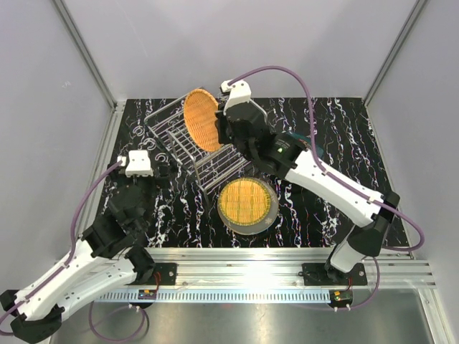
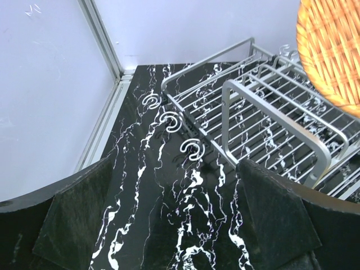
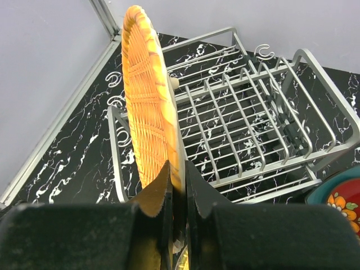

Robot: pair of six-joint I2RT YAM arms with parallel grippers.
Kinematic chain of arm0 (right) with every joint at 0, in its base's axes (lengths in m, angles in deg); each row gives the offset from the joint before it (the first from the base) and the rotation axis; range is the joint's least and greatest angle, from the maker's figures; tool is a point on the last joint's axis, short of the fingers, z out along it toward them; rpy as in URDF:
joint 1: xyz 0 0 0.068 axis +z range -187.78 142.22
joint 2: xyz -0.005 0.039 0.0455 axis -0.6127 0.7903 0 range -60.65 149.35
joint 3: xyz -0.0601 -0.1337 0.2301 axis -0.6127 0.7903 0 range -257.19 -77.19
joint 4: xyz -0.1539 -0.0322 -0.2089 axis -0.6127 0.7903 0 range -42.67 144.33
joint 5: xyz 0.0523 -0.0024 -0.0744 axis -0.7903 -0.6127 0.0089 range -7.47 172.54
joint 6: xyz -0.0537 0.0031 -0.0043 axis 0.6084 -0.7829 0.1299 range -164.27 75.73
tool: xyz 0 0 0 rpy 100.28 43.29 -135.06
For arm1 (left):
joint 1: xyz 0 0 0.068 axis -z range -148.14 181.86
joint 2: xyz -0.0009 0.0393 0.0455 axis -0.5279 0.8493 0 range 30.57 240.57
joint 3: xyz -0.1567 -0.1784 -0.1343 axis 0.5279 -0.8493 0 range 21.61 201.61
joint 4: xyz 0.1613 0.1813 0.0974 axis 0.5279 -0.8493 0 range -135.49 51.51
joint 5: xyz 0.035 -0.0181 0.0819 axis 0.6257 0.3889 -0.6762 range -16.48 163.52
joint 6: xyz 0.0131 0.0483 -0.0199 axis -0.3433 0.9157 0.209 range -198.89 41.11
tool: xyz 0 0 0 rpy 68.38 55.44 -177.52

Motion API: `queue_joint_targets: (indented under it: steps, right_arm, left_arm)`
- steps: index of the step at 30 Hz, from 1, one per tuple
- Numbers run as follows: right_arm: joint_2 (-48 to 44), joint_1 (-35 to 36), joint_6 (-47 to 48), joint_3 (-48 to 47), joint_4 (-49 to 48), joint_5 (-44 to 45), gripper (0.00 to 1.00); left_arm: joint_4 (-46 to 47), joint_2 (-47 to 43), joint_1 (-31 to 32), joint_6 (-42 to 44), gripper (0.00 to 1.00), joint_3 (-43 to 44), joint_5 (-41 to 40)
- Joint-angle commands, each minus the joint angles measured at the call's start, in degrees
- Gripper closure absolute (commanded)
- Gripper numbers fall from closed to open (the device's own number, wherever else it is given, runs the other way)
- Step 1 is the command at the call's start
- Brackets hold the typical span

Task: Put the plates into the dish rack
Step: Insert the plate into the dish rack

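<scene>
My right gripper [image 1: 224,129] is shut on the rim of an orange woven plate [image 1: 201,120] and holds it on edge above the silver wire dish rack [image 1: 171,137]. In the right wrist view the plate [image 3: 147,107] stands upright between my fingers [image 3: 198,188], over the left part of the rack [image 3: 247,112]. A stack of plates [image 1: 247,204] with another orange woven plate on top lies flat in front of the rack. My left gripper [image 1: 154,172] is open and empty, just left of the rack; its view shows the rack [image 2: 270,124] and the held plate [image 2: 332,50].
The rack has three wire hook loops [image 2: 171,121] on its left side. A teal-rimmed red patterned plate [image 3: 340,199] peeks in at the right wrist view's lower right. Grey walls and a metal frame rail [image 1: 107,165] bound the black marbled table.
</scene>
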Motion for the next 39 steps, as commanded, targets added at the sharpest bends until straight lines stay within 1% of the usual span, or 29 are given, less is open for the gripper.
queue_joint_targets:
  steps: [1,8,20,30,34,39]
  right_arm:
    - [0.4,1.3,1.9,-4.6,-4.9,5.7,1.00]
    - [3.6,3.2,3.2,-5.7,-5.2,7.0,1.00]
    - [7.4,6.1,7.4,-6.2,-8.1,9.2,1.00]
    - [12.2,9.0,12.5,-8.8,-8.7,14.3,1.00]
    - [13.8,9.6,14.0,-9.2,-9.5,15.8,0.97]
    - [15.5,9.6,14.0,-11.0,-8.8,16.7,0.96]
  left_arm:
    - [1.5,-0.3,-0.4,-0.1,0.01,1.2,-1.2]
    - [2.2,-2.4,-0.6,0.1,0.01,0.5,-1.2]
    - [1.0,-0.7,-1.1,0.1,0.01,1.4,-0.1]
    - [0.8,-0.8,-1.1,-0.1,0.01,1.3,0.1]
    - [0.6,-0.8,-1.1,-0.1,0.01,1.3,0.2]
    - [0.5,-0.9,-1.1,-0.3,0.01,1.4,0.1]
